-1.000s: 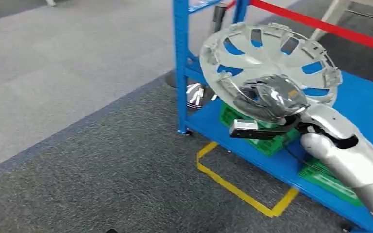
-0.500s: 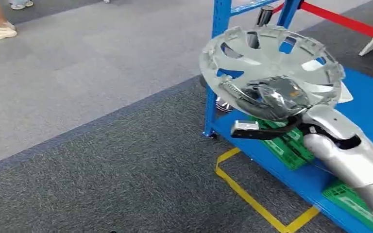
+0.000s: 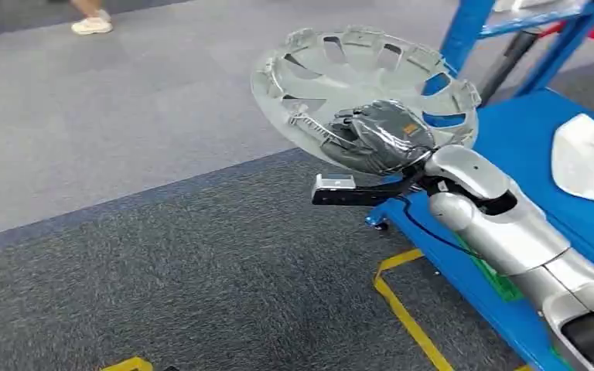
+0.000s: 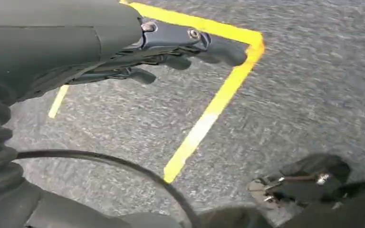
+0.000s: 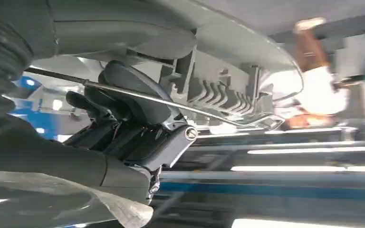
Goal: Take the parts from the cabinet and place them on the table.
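Observation:
A silver hubcap [image 3: 356, 69] with spoke cut-outs is held up flat in front of me, out past the corner of the blue cabinet. My right hand [image 3: 383, 139], under a crinkled clear cover, grips its near rim from above. In the right wrist view the dark fingers [image 5: 138, 118] curl around the hubcap's [image 5: 228, 52] ribbed side and its wire ring. My left hand [image 4: 138, 52] hangs over grey carpet, fingers stretched out, holding nothing.
The blue cabinet shelf [image 3: 541, 139] lies to the right with a white part [image 3: 592, 158] on it; its blue posts [image 3: 468, 23] rise behind the hubcap. Yellow floor tape [image 3: 406, 309] marks the cabinet's spot. A person's foot [image 3: 93, 23] stands far off on the pale carpet.
The whole picture has shifted: the camera turned left, so the cabinet slid toward the right edge. The hubcap stays in my right hand.

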